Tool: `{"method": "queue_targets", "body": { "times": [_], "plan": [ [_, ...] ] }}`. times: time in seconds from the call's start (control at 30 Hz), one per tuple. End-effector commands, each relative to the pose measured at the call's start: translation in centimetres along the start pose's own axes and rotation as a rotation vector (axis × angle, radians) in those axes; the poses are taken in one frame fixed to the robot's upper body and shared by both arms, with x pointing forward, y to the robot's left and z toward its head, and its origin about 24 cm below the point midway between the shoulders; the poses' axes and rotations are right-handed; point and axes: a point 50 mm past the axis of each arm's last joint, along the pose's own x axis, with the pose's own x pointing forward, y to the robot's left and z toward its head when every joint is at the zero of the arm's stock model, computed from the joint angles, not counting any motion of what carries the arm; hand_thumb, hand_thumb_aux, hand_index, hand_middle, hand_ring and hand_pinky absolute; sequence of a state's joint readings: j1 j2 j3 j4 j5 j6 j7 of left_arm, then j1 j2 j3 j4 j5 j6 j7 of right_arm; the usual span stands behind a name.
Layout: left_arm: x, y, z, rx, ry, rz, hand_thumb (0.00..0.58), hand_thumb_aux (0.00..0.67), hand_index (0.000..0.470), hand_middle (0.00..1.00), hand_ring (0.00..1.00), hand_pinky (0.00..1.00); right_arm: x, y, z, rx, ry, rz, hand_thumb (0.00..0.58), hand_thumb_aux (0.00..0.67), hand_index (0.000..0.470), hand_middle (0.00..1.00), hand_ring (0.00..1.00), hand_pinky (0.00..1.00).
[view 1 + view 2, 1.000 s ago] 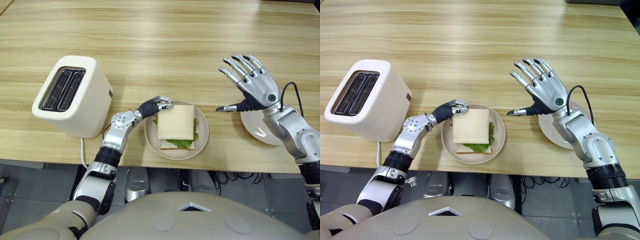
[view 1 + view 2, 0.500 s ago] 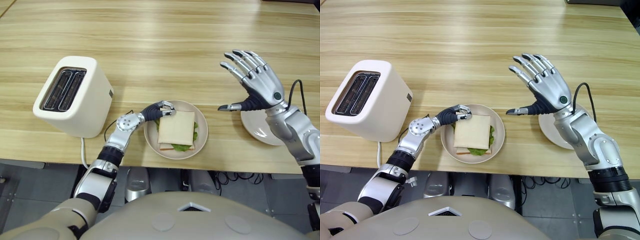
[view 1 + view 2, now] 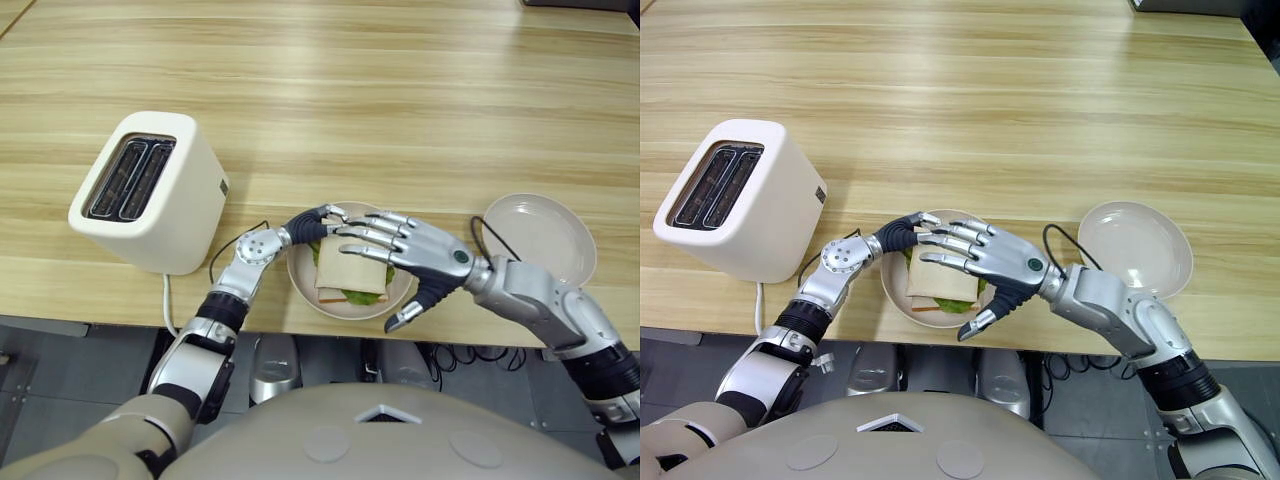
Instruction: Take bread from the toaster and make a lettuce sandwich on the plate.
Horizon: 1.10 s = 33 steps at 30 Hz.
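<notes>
The pale wooden bench [image 3: 350, 90] carried a cream toaster [image 3: 150, 190] standing near its front edge, slots up. A white cord [image 3: 165, 298] ran from the toaster over that edge. Just right of the toaster sat a round plate [image 3: 896, 296]; a second plate [image 3: 540, 240] sat farther right, well apart from the toaster.
</notes>
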State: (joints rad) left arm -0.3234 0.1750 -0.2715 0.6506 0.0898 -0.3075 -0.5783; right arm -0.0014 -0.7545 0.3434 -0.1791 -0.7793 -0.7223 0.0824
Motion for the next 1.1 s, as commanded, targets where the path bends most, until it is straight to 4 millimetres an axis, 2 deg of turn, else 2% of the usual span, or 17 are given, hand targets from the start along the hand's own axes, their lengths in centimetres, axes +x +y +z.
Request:
{"method": "queue_targets", "body": {
  "times": [0.03, 0.2, 0.47, 0.5, 0.53, 0.57, 0.6, 0.7, 0.73, 0.83, 0.93, 1.1],
  "plan": [
    [0.0, -0.5, -0.9, 0.0, 0.054, -0.023, 0.58, 0.67, 0.46, 1.0, 1.0, 1.0, 0.2, 2.2, -0.1, -0.025, -0.007, 0.111, 0.0, 0.0, 0.0, 0.0, 0.0, 0.0],
    [0.1, -0.6, -0.9, 0.003, 0.054, -0.023, 0.58, 0.67, 0.46, 1.0, 1.0, 1.0, -0.1, 4.1, -0.3, -0.059, -0.013, 0.249, 0.0, 0.0, 0.0, 0.0, 0.0, 0.0],
    [0.2, -0.4, -0.7, 0.016, 0.052, -0.004, 0.58, 0.67, 0.46, 1.0, 1.0, 1.0, -0.9, 5.7, -0.4, -0.026, -0.005, 0.377, 0.0, 0.0, 0.0, 0.0, 0.0, 0.0],
    [0.3, -0.1, -0.6, 0.022, 0.048, 0.016, 0.478, 0.389, 0.267, 0.0, 0.0, 0.0, -0.9, 5.8, -0.5, -0.023, -0.006, 0.385, 0.0, 0.0, 0.0, 0.0, 0.0, 0.0],
    [0.3, 0.1, -0.5, 0.026, 0.046, 0.031, 0.478, 0.389, 0.267, 0.0, 0.0, 0.0, -0.9, 5.9, -0.5, -0.021, -0.007, 0.389, 0.0, 0.0, 0.0, 0.0, 0.0, 0.0],
    [0.3, 0.4, -0.4, 0.034, 0.04, 0.052, 0.0, 0.0, 0.0, 0.0, 0.0, 0.0, -0.9, 5.9, -0.5, -0.018, -0.008, 0.394, 0.0, 0.0, 0.0, 0.0, 0.0, 0.0],
    [0.2, 1.5, 0.2, 0.067, 0.014, 0.139, 0.0, 0.0, 0.0, 0.0, 0.0, 0.0, -0.9, 6.0, -0.5, -0.019, -0.01, 0.398, 0.0, 0.0, 0.0, 0.0, 0.0, 0.0],
    [-1.4, 5.9, 3.9, 0.17, -0.184, 0.494, 0.0, 0.0, 0.0, 0.0, 0.0, 0.0, -0.7, 6.2, -0.6, -0.021, -0.012, 0.404, 0.0, 0.0, 0.0, 0.0, 0.0, 0.0],
    [-1.9, 6.6, 4.6, 0.184, -0.23, 0.554, 0.0, 0.0, 0.0, 0.0, 0.0, 0.0, -0.7, 6.2, -0.7, -0.021, -0.012, 0.404, 0.0, 0.0, 0.0, 0.0, 0.0, 0.0],
    [-5.0, 8.9, 8.1, 0.3, -0.434, 0.767, 0.0, 0.0, 0.0, 0.0, 0.0, 0.0, -0.5, 6.2, -0.8, -0.019, -0.011, 0.397, 0.0, 0.0, 0.0, 0.0, 0.0, 0.0],
    [-6.4, 9.3, 9.3, 0.365, -0.485, 0.825, 0.0, 0.0, 0.0, 0.0, 0.0, 0.0, -0.5, 6.3, -0.9, -0.015, -0.01, 0.391, 0.0, 0.0, 0.0, 0.0, 0.0, 0.0],
    [-6.8, 8.5, 8.9, 0.417, -0.429, 0.759, 0.0, 0.0, 0.0, 0.0, 0.0, 0.0, -0.3, 5.9, -1.1, -0.009, 0.0, 0.35, 0.0, 0.0, 0.0, 0.0, 0.0, 0.0]
  ]
}}
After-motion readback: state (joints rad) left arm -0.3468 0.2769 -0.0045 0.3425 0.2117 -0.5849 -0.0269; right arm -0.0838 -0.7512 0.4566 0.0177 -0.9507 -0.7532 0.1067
